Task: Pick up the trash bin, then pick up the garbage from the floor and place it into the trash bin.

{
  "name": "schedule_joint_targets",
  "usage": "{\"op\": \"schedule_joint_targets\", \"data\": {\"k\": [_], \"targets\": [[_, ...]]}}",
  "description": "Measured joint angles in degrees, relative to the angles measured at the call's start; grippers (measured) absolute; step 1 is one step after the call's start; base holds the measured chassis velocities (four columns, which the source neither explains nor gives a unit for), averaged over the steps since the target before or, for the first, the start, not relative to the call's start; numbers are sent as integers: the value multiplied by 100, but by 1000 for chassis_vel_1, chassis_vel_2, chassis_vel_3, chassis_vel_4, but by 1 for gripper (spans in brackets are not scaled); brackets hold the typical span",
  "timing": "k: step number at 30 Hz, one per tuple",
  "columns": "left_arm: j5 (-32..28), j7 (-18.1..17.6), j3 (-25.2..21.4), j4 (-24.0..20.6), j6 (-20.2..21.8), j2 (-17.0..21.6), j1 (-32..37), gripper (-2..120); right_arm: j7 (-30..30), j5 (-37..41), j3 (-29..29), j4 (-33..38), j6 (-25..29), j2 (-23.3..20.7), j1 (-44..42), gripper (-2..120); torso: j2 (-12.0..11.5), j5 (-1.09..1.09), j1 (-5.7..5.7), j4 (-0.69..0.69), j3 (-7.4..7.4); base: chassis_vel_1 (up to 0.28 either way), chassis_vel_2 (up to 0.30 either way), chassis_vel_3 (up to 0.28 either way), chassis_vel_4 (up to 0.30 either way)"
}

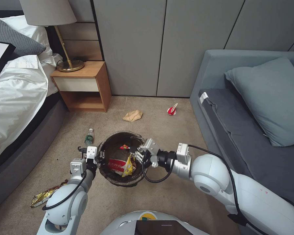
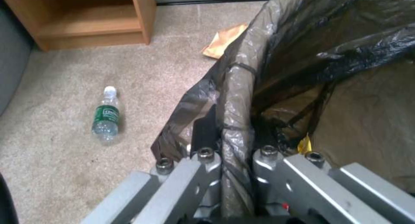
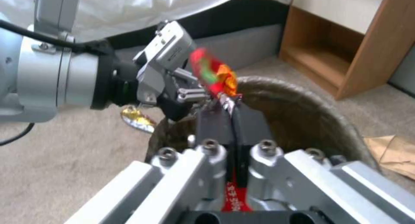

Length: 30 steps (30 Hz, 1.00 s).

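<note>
Clamped on a red wrapper (image 3: 214,75), right gripper (image 3: 231,112) hovers over the trash bin (image 1: 121,178), whose rim left gripper (image 2: 235,152) pinches; release seems due next.

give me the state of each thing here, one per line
left gripper: shut on the bin rim
right gripper: shut on a red wrapper, over the bin
bin: held up, wrappers inside
bottle: lying on the carpet
paper bag: crumpled, on the floor
red cup: crushed, on the floor
gold wrapper: on the floor

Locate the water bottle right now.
In the head view the water bottle lies on the carpet just left of the trash bin, in front of the nightstand and beside the bed.
</note>
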Motion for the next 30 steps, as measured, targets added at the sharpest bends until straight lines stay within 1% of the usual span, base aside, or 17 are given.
{"op": "schedule_joint_targets", "data": {"k": [1,4,5,8,9,12,13,15,16,17,18,19,20,23,24,26,30], "targets": [[0,0,0,0,0,0,0,2,0,0,0,0,0,0,0,5,0,0,0,0,0,0,0,0,0],[3,1,3,0,0,-8,3,2,265,62,-205,-32,-76,97,172,19,0,0,0,1,0,0,0,0,0],[3,1,3,0,0,-8,3,2,265,62,-205,-32,-76,97,172,19,0,0,0,1,0,0,0,0,0],[4,3,2,-1,0,-10,6,2,359,86,-272,-65,-110,159,268,33,0,0,0,1,0,0,0,0,0],[4,3,2,-1,0,-10,6,2,359,86,-272,-65,-110,159,268,33,0,0,0,1,0,0,0,0,0],[7,5,12,-3,0,-20,6,2,380,96,-274,-66,-128,176,280,48,0,0,0,0,0,0,0,0,0],[7,5,12,-3,0,-20,6,2,380,96,-274,-66,-128,176,280,48,0,0,0,0,0,0,0,0,0],[10,7,19,-3,0,-27,4,2,386,96,-268,-67,-128,176,279,54,0,0,0,0,0,0,0,0,0],[12,8,22,-3,0,-32,3,2,394,96,-260,-67,-128,177,276,59,0,0,0,0,0,0,0,0,0],[12,8,22,-3,0,-32,3,2,394,96,-260,-67,-128,177,276,59,0,0,0,0,0,0,0,0,0],[14,9,24,-3,0,-37,2,2,402,98,-243,-67,-128,179,274,63,0,0,0,0,0,0,0,0,0],[17,11,29,-3,0,-42,3,2,408,108,-221,-67,-128,179,274,72,0,0,0,0,0,0,0,0,0],[17,11,29,-3,0,-42,3,2,408,108,-221,-67,-128,179,274,72,0,0,0,0,0,0,0,0,0],[32,14,42,-5,0,-56,7,2,413,146,-123,-61,-119,159,256,88,0,0,0,0,0,0,0,0,0],[32,14,42,-5,0,-56,7,2,413,146,-123,-61,-119,159,256,88,0,0,0,0,0,0,0,0,0],[36,15,43,-8,0,-59,9,2,413,146,-106,-62,-110,161,238,97,0,0,0,0,0,0,0,0,0],[41,18,43,-22,0,-61,10,2,416,153,-91,-65,-99,190,259,100,0,0,0,0,0,0,0,0,0]]}}
